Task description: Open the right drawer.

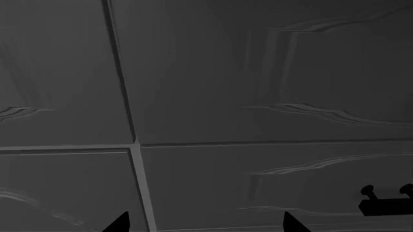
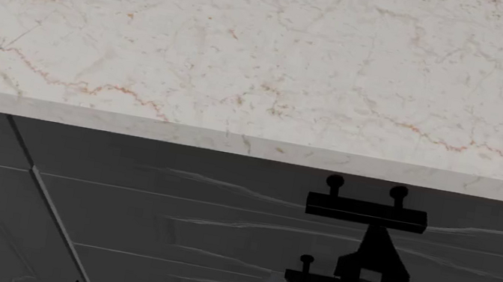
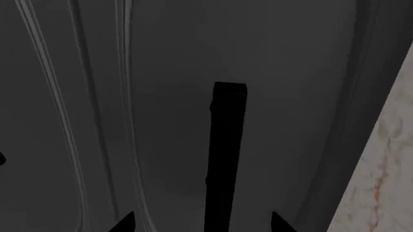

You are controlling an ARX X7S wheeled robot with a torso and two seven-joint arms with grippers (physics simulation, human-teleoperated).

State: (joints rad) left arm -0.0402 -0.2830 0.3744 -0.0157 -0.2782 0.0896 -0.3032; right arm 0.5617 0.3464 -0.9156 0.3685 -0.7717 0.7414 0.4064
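The right drawer (image 2: 224,182) is the wide dark-grey front with thin wavy lines just under the marble counter. Its black bar handle (image 2: 366,214) stands on two ball-topped posts. My right gripper (image 2: 375,240) is just below that handle in the head view. In the right wrist view the handle (image 3: 227,145) runs lengthwise between the spread fingertips of my right gripper (image 3: 201,223), which is open and not touching it. My left gripper (image 2: 27,278) is open at the lower left, facing plain cabinet fronts, with its tips wide apart (image 1: 206,224) and nothing between them.
The marble countertop (image 2: 265,52) overhangs the cabinet fronts, and its edge (image 3: 380,169) shows beside the handle. A lower drawer with a like handle (image 2: 311,279) sits under the right arm. A seam (image 2: 41,191) separates the left cabinet fronts. Another bar handle (image 1: 386,203) shows in the left wrist view.
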